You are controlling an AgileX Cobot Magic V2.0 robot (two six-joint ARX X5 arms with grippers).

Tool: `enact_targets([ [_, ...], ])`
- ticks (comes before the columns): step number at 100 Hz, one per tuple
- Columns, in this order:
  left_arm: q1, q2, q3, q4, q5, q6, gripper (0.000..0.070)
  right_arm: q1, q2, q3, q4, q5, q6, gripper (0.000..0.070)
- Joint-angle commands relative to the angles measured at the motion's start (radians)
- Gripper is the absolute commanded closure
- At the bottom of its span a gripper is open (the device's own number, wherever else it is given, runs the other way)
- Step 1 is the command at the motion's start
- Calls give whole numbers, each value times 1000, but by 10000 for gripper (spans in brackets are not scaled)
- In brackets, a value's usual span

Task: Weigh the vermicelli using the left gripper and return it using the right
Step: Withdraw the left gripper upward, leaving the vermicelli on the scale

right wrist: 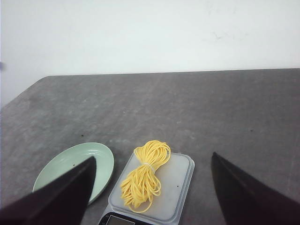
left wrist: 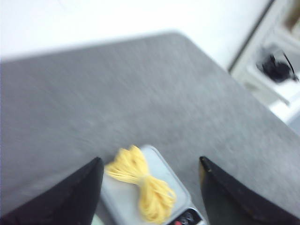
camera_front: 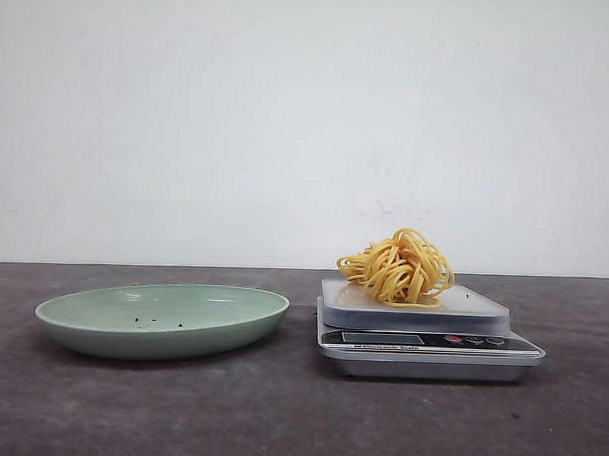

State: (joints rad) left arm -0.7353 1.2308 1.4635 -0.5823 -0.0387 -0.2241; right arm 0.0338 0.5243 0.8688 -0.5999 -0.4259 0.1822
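Observation:
The vermicelli [camera_front: 398, 267], a yellow nest of thin strands tied at the middle, lies on the platform of a silver kitchen scale [camera_front: 421, 332]. It also shows in the left wrist view [left wrist: 140, 183] and the right wrist view [right wrist: 144, 176]. The pale green plate [camera_front: 161, 318] sits empty to the left of the scale. My left gripper [left wrist: 150, 161] is open, above the scale with nothing between its fingers; that view is blurred. My right gripper [right wrist: 152, 161] is open and empty, at about the same height, looking down on the scale [right wrist: 180, 180] and the plate [right wrist: 101, 161]. Neither gripper shows in the front view.
The dark grey table [camera_front: 278, 417] ends at a white wall behind. In the left wrist view the table's far edge [left wrist: 253, 101] borders a white shelf with a black object [left wrist: 276, 68].

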Motion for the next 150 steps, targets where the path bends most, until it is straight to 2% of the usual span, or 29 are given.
enact_targets([
  [1, -8, -103, 18, -36, -44, 38, 313, 3, 3, 22, -3, -4, -11, 206],
  [20, -8, -381, 18, -221, -191, 55, 323, 3, 3, 22, -8, -4, -14, 207],
  [30, -8, -500, 18, -320, -238, 53, 324, 3, 3, 22, -8, -4, -14, 206],
  [52, -6, -704, 9, -554, -357, -14, 325, 3, 4, 22, -8, -4, -18, 206],
  [68, 5, -806, -53, -652, -388, -77, 325, 5, 15, 22, -7, -5, -19, 206],
  [87, 32, -929, -225, -646, -365, -158, 325, 42, 69, 22, -7, -25, -26, 206],
  [112, 42, -1005, -467, -545, -346, -174, 324, 134, 177, 22, 28, -5, -27, 206],
  [125, 42, -1002, -510, -504, -346, -172, 324, 190, 235, 22, 57, 68, -26, 206],
  [150, 42, -1002, -511, -488, -346, -170, 325, 290, 390, 45, 163, 95, -3, 206],
])
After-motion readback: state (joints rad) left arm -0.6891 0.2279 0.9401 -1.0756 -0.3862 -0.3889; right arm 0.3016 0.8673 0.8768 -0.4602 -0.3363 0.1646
